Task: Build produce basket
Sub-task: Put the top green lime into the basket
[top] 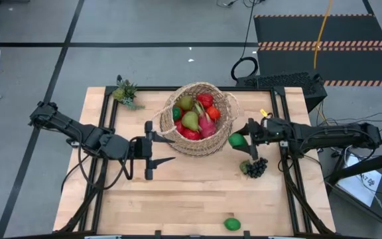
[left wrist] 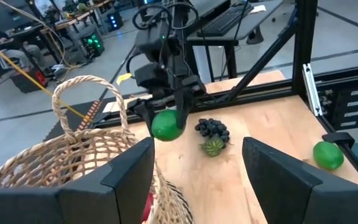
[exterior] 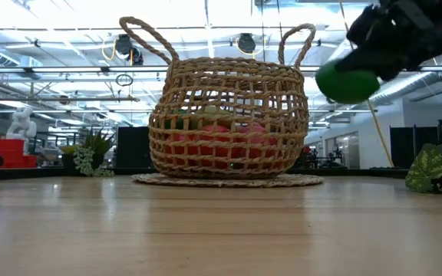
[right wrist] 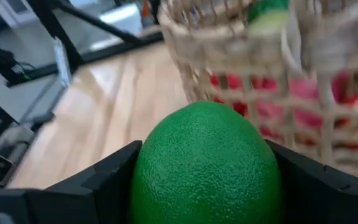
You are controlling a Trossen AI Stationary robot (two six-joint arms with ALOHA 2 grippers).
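Observation:
The tan woven basket (top: pixel 197 119) stands on its round base at the table's middle, filled with produce: red, green and pink pieces (top: pixel 194 118). My right gripper (top: pixel 239 141) is just right of the basket, shut on a green lime (right wrist: pixel 207 162). In the low view the lime (exterior: pixel 347 80) hangs well above the table, level with the basket's upper wall. My left gripper (top: pixel 172 150) is open, above the table by the basket's left side. The wicker wall (left wrist: pixel 73 155) shows beside and below its fingers. My right gripper pinches the lime's two opposite sides (right wrist: pixel 145 174) between its two fingers (right wrist: pixel 114 171). The fingers come from the table's right, slanting a little downward. The lime is lifted clear of the table, close to the basket's right wall.
Dark grapes with a green leaf (top: pixel 255 167) lie on the table below my right gripper. Another lime (top: pixel 231 224) lies near the table's near edge. A small spiky green plant (top: pixel 126 93) stands at the far left corner. Bare wood spreads in front of the basket.

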